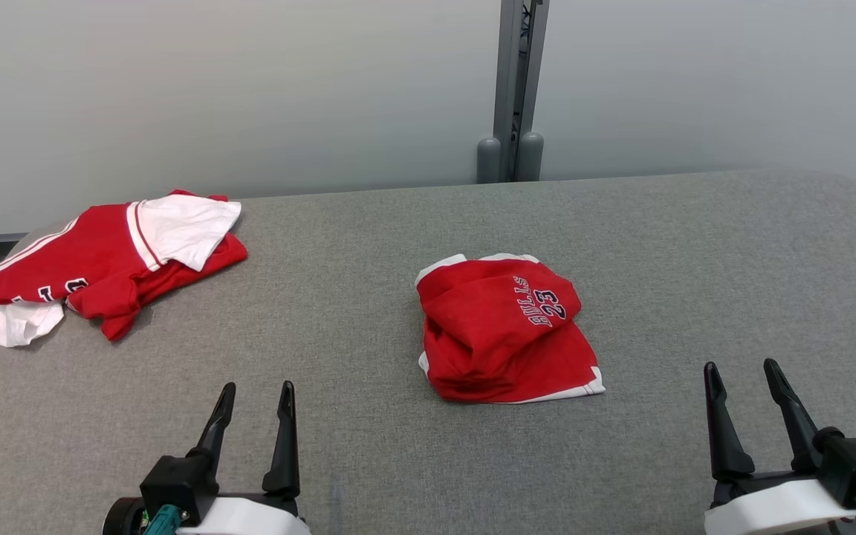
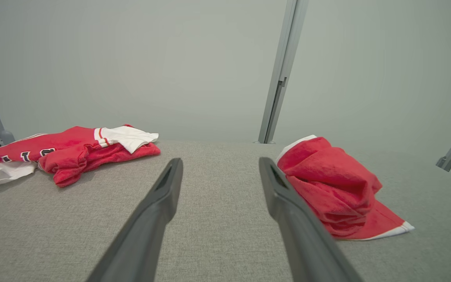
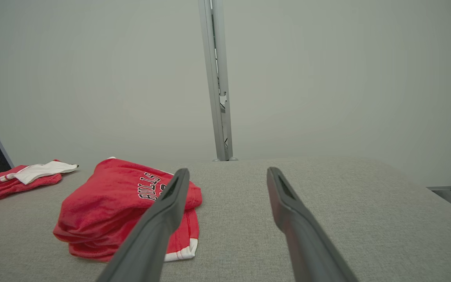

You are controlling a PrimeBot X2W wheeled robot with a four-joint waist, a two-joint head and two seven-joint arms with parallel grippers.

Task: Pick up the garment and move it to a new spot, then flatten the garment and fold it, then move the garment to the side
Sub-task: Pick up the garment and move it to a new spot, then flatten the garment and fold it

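**Garment bunched mid-tabletop, both grippers empty**

Head view: your task's thing, the crumpled red soft-cloth garment [image 1: 506,334] with white trim and dark "BULLS 23" lettering, lies in a lump at the middle of the grey fabric-covered tabletop [image 1: 368,461]. A second red-and-white cloth heap [image 1: 101,267] sits at the far left, well apart from it. The left gripper [image 1: 258,386] shows at lower left and the right gripper [image 1: 739,364] at lower right. On both, the fingers are spread wide with nothing between them, and neither touches cloth.

Left wrist view: the left gripper [image 2: 220,160] aims at bare tabletop. The garment [image 2: 327,184] lies just right of its line and the heap [image 2: 73,152] off to the left.

Right wrist view: the right gripper [image 3: 228,170] also aims at bare tabletop, with the garment [image 3: 112,199] to its left, partly behind one finger.

Watch for these, in my judgement:

- **Top fold only:** the lump is several layers deep, so a shallow pinch may catch just the top fold. It could then unroll or slip out as you lift.
- **Wrong part gripped:** the hems are mostly tucked under, so you may grip mid-panel and make flattening harder.
- **Snagged cover:** coming down too hard could snag the tabletop's woven cover.
- **Mix-up:** setting the garment down near the heap risks tangling two pieces that look alike.
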